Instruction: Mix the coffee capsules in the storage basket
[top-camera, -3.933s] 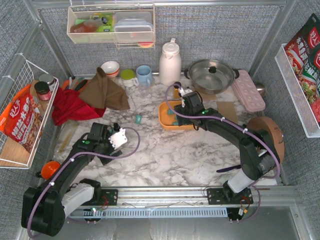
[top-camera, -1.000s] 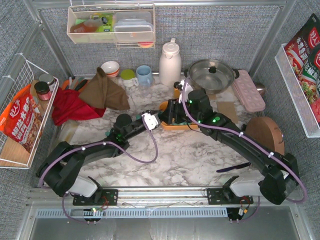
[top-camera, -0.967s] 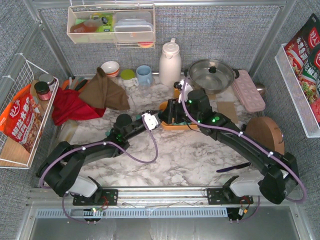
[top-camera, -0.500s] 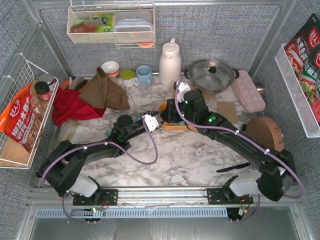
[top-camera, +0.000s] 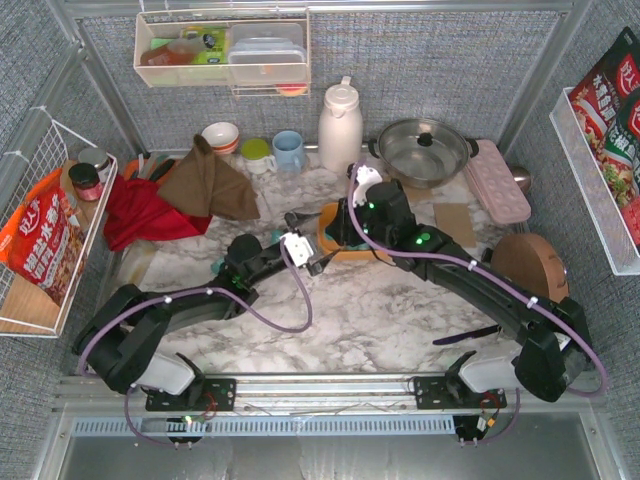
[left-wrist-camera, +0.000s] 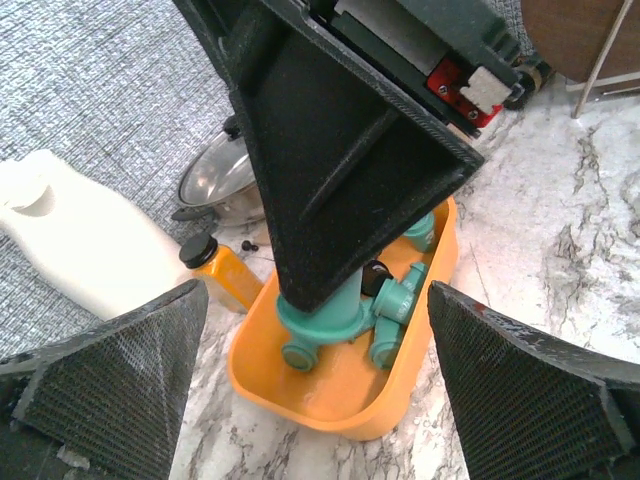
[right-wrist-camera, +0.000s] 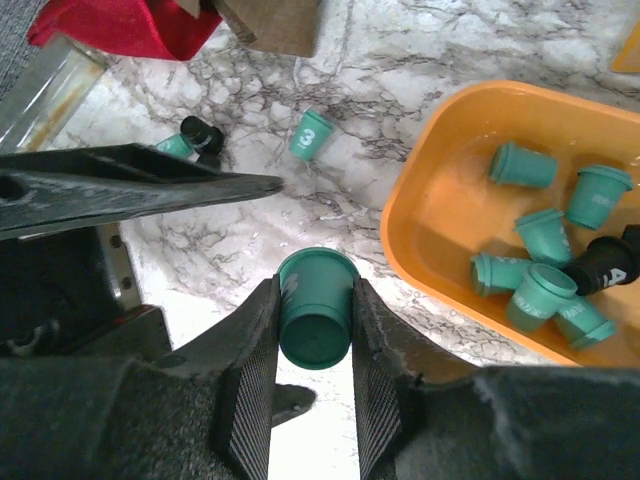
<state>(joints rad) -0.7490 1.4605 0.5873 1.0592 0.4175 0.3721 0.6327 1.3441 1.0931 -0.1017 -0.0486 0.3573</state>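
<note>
The storage basket (right-wrist-camera: 405, 235) is an orange tray holding several teal coffee capsules (right-wrist-camera: 540, 290) and a black one (right-wrist-camera: 610, 262). My right gripper (right-wrist-camera: 316, 335) is shut on one teal capsule (right-wrist-camera: 316, 318), held just outside the basket's rim over the marble. More capsules lie loose on the table: a teal one (right-wrist-camera: 309, 134) and a black one (right-wrist-camera: 200, 130). My left gripper (left-wrist-camera: 320, 400) stands wide open facing the basket (left-wrist-camera: 340, 400), with nothing between its fingers (left-wrist-camera: 110, 370). In the top view both grippers, left (top-camera: 306, 243) and right (top-camera: 336, 228), meet at the basket's (top-camera: 352, 254) left end.
An amber bottle (left-wrist-camera: 225, 275) stands behind the basket, beside a white jug (top-camera: 340, 125) and a steel pot (top-camera: 422, 150). A pink egg tray (top-camera: 497, 180) lies at the right. Brown (top-camera: 210, 180) and red (top-camera: 140, 215) cloths lie at the left, and a wire rack (top-camera: 45, 230) hangs on the left wall.
My left gripper has opened wide next to the basket. My right arm has shifted slightly left over the basket's left end.
</note>
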